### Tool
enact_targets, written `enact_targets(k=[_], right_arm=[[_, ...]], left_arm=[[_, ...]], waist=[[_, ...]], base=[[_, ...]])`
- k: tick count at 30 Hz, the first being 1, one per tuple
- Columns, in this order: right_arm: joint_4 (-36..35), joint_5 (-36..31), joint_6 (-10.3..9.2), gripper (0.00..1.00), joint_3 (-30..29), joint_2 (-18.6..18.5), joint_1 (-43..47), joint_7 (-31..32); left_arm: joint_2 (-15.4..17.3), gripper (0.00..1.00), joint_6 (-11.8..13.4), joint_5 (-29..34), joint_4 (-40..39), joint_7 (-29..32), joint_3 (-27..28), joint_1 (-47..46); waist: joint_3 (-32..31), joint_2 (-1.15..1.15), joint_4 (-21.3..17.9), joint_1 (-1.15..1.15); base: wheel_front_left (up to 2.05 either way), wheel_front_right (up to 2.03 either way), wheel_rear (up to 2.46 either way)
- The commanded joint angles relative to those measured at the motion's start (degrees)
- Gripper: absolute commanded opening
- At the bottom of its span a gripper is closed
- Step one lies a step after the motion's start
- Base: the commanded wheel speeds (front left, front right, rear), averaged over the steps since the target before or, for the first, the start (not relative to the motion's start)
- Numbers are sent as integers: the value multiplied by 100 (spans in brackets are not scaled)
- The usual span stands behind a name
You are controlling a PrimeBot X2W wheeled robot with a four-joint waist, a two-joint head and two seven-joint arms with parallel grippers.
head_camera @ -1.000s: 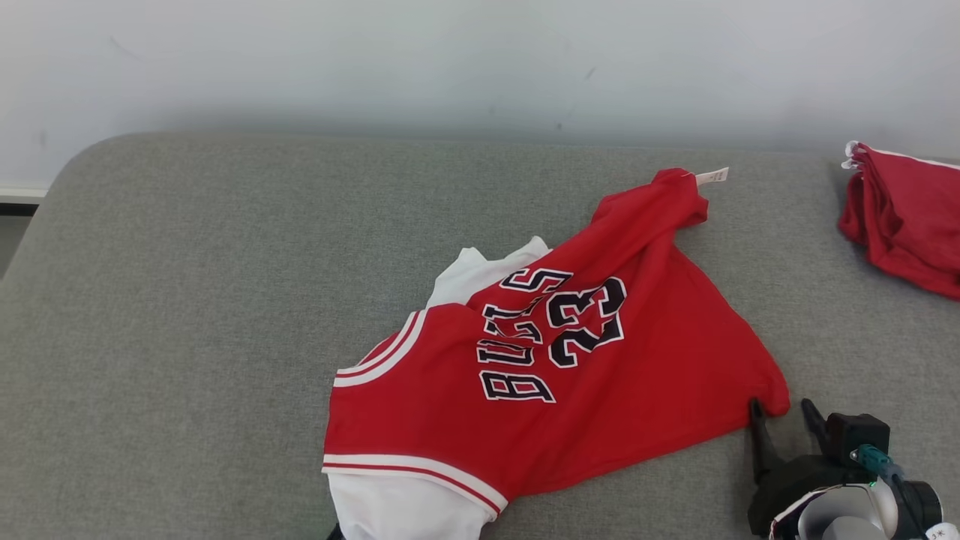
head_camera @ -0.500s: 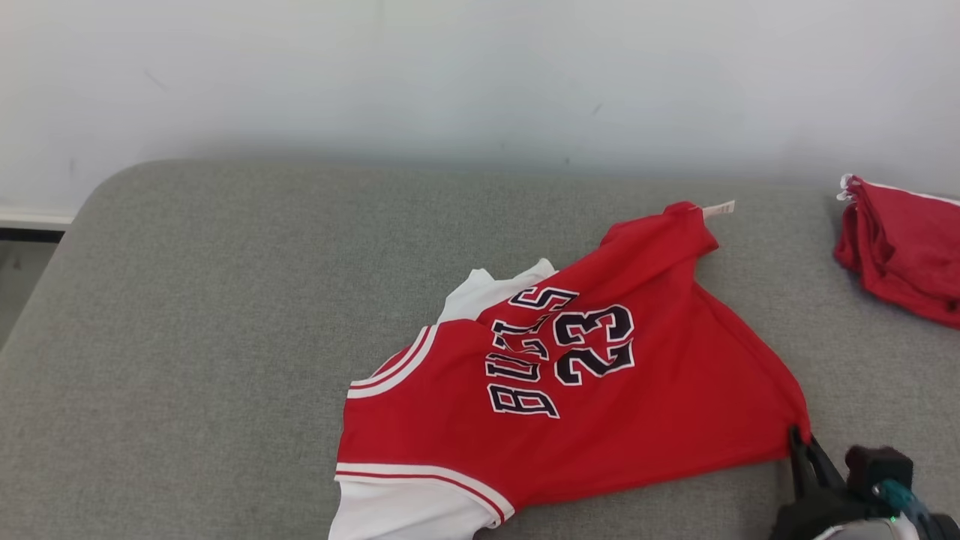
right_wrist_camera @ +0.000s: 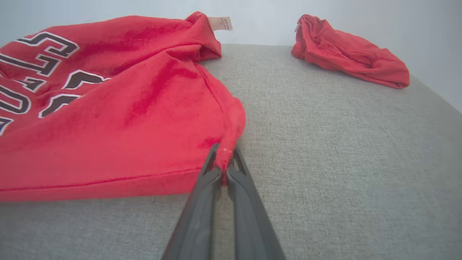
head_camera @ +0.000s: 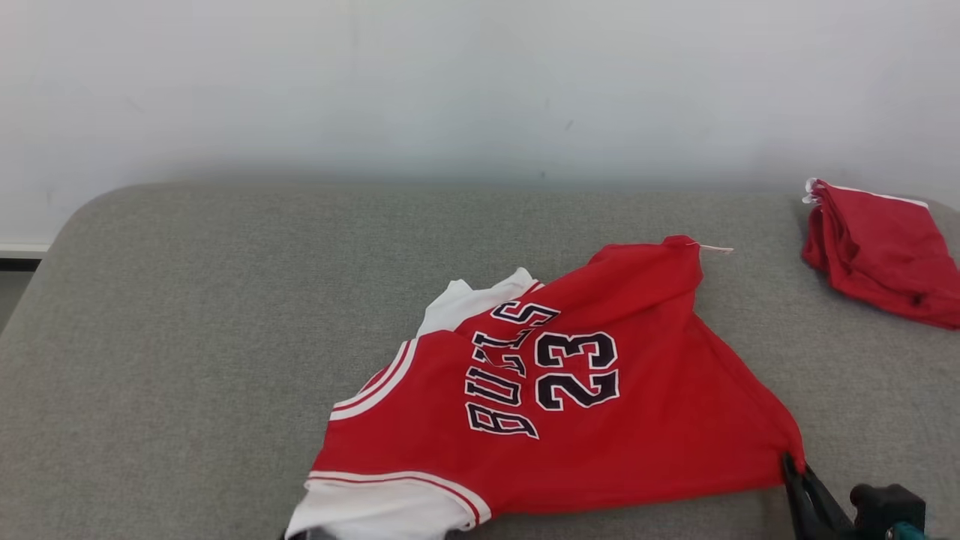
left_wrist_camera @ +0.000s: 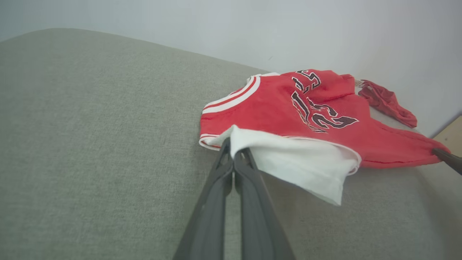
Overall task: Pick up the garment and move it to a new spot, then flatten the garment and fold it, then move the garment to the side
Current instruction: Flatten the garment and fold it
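Left hand [left_wrist_camera: 234, 159] clamps the white sleeve [left_wrist_camera: 288, 159] of the crumpled Bulls jersey [head_camera: 600, 420], right hand [right_wrist_camera: 224, 169] its red hem corner [right_wrist_camera: 231, 137], at 5 o'clock on the tabletop [head_camera: 187, 337]; relocation, flattening, folding and side placement outstanding.

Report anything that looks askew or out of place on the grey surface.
The jersey is askew and rumpled: its print runs sideways, the far corner with the tag is bunched up, and a white sleeve pokes out behind. Nothing looks torn or spilled. Another red cloth lies crumpled at the far right.
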Motion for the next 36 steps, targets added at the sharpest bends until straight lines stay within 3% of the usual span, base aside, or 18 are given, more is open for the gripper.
enact_targets(k=[1, 8, 15, 24, 32, 36], right_arm=[[-120, 93, -16, 0, 20, 25, 1, 54], [-1157, 520, -16, 0, 211, 27, -654, 796], [-1598, 788, -16, 0, 371, -149, -2396, 1493], [-1034, 934, -16, 0, 406, -188, -5238, 2301], [30, 975, -16, 0, -4, -7, -7401, 2729], [424, 781, -16, 0, 78, 74, -8204, 2686]], left_arm=[[105, 0, 14, -42, -92, 44, 28, -148], [943, 0, 14, -544, -666, 690, -9, -1560], [1626, 0, 14, -1315, -581, 1592, -245, -3924], [1877, 0, 14, -2027, 807, 2028, -881, -7105], [1956, 0, 14, -2325, 2051, 1837, -1315, -9344], [1961, 0, 14, -2421, 2574, 1652, -1522, -10281]], waist=[[44, 0, -54, 0], [347, 0, -151, 0], [977, 0, -218, 0], [2006, 0, -214, 0], [2632, 0, -283, 0], [2831, 0, -333, 0]], base=[[0, 0, 0], [0, 0, 0], [0, 0, 0], [0, 0, 0], [0, 0, 0], [0, 0, 0]])
